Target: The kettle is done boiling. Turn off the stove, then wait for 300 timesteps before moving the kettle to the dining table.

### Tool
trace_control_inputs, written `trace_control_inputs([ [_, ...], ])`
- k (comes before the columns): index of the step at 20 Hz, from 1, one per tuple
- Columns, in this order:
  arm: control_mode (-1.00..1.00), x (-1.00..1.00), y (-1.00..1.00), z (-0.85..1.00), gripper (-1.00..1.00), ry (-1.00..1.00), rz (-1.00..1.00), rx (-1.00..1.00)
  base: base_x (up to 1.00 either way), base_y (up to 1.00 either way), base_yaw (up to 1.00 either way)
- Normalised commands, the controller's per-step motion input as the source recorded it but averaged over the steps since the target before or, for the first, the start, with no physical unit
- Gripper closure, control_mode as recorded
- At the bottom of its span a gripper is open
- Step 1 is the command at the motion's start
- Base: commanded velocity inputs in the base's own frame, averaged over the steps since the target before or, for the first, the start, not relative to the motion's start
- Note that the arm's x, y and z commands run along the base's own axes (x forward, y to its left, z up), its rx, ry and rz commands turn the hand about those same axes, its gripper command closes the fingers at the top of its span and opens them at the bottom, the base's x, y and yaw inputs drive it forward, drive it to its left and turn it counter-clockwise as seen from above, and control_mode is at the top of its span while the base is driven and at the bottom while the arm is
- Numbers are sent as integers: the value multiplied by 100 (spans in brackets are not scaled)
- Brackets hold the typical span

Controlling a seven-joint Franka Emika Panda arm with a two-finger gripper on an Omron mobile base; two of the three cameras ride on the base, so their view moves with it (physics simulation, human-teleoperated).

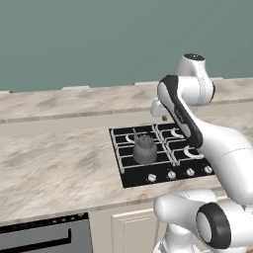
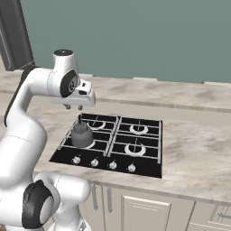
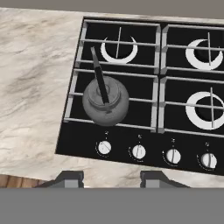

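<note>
A green-grey wall [image 1: 99, 39] stands behind everything, and below it runs the long raised beige marble slab of the dining table [image 1: 74, 101], a narrow strip across the back of both base views. In front of it, lower and wider, lies the marble worktop [image 1: 54, 168], which carries the stove. Under the worktop's front edge sit cream cabinet doors [image 2: 144, 212] and, at the left of the left base view, a grey-fronted appliance [image 1: 44, 237] with a bar handle.

The white arm [image 1: 217, 143] bends up and over the worktop, its hand hanging above the stove's near-left quarter.

The stove [image 3: 179, 144] is a black rectangular cooktop with grey grates, four white burner rings and a row of four small silver knobs [image 3: 138, 152] along its front edge.

The kettle [image 3: 105, 103], small, squat and dark grey, stands upright on the front-left burner, its arched handle running over the lid. In the right base view it sits just below and a little in front of the hand, clear of it.

The end effector [image 3: 111, 177] hovers above the stove, holding nothing; its two dark finger tips [image 3: 65, 177] stand apart, spread partway.
</note>
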Motion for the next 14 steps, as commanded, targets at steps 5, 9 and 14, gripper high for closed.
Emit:
trace_control_inputs([
  [5, -100, -16, 0, -1, -100, -6, 0, 0, 0, 0, 0],
  [9, -100, -11, 0, -7, -100, 0, 2, 0, 0, 0, 0],
  [14, -100, -5, 0, -16, -100, 1, 6, 0, 0, 0, 0],
])
